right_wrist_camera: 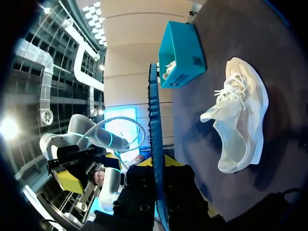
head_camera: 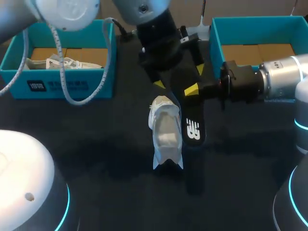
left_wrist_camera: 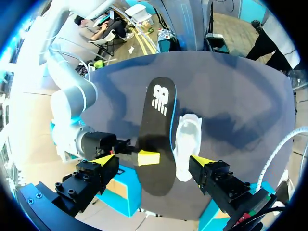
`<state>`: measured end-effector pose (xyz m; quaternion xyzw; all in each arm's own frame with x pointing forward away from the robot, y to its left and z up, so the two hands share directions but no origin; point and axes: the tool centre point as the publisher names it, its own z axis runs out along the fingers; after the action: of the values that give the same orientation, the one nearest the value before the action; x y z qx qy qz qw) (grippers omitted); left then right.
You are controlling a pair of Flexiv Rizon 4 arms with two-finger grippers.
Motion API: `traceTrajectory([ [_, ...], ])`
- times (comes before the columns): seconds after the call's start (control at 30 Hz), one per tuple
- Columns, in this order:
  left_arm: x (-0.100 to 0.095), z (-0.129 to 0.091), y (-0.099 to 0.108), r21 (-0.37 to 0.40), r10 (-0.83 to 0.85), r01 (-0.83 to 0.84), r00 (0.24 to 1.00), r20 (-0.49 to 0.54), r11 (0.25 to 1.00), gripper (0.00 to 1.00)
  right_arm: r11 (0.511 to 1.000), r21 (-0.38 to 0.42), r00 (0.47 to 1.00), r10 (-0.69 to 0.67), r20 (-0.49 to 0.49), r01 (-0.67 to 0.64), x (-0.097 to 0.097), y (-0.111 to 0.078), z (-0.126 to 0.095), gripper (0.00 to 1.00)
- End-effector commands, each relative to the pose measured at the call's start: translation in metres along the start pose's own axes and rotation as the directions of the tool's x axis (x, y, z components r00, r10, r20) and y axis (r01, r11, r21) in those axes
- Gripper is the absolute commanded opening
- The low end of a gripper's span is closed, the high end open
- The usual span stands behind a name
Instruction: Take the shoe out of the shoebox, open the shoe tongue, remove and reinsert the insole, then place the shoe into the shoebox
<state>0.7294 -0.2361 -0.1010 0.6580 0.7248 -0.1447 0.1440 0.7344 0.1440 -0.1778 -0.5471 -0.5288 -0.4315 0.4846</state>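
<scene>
Dark bench (head_camera: 96,144) fills the scene, and the action sits at its middle. The right pincer (head_camera: 195,82) is closed on the black insole (head_camera: 192,127), its yellow tips pressing both faces near one end, so that the insole hangs clear of the bench with its logo end lowest. The left pincer (left_wrist_camera: 153,161) hovers directly above with its fingers spread wide and nothing between them. Just beside the hanging insole lies the white shoe (head_camera: 166,130), resting on the bench with its mouth facing up and the laces slack. One blue shoebox (head_camera: 216,38) stands behind the right arm, and a second shoebox (head_camera: 62,84) at the far left holds another white shoe (head_camera: 62,62). The insole looks fully out, so reinsertion appears to be the step in hand. It would go best with the toe end aimed into the mouth at a shallow angle toward the toe, while the left pincer steadies the shoe or holds the tongue back so that the insole slides flat and does not buckle.
</scene>
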Motion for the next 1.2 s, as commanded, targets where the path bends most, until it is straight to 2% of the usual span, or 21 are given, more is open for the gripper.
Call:
traceTrajectory([
  [0.03,0.015,0.000,0.001,0.008,0.010,-0.012,0.976,0.218,1.000,1.00,1.000,-0.008,1.000,0.003,0.006,-0.003,0.001,-0.004,-0.003,0.00],
  [0.27,0.020,0.002,0.002,0.003,0.011,-0.012,0.963,0.271,1.000,1.00,1.000,-0.014,1.000,0.008,0.009,-0.008,0.002,-0.003,-0.006,0.00],
  [0.47,0.025,0.006,0.003,-0.018,0.019,-0.014,0.931,0.365,1.000,1.00,1.000,-0.022,1.000,0.011,0.011,-0.011,0.003,-0.003,-0.010,0.00],
  [0.8,0.030,0.006,0.005,-0.045,0.029,-0.004,0.828,0.560,0.999,1.00,0.999,-0.033,1.000,0.016,0.021,-0.015,0.009,-0.005,-0.019,0.00],
  [1.2,0.031,-0.002,0.004,-0.058,0.045,-0.005,0.711,0.702,0.998,1.00,0.998,-0.050,0.999,-0.024,-0.025,0.023,0.018,-0.016,-0.030,0.00],
])
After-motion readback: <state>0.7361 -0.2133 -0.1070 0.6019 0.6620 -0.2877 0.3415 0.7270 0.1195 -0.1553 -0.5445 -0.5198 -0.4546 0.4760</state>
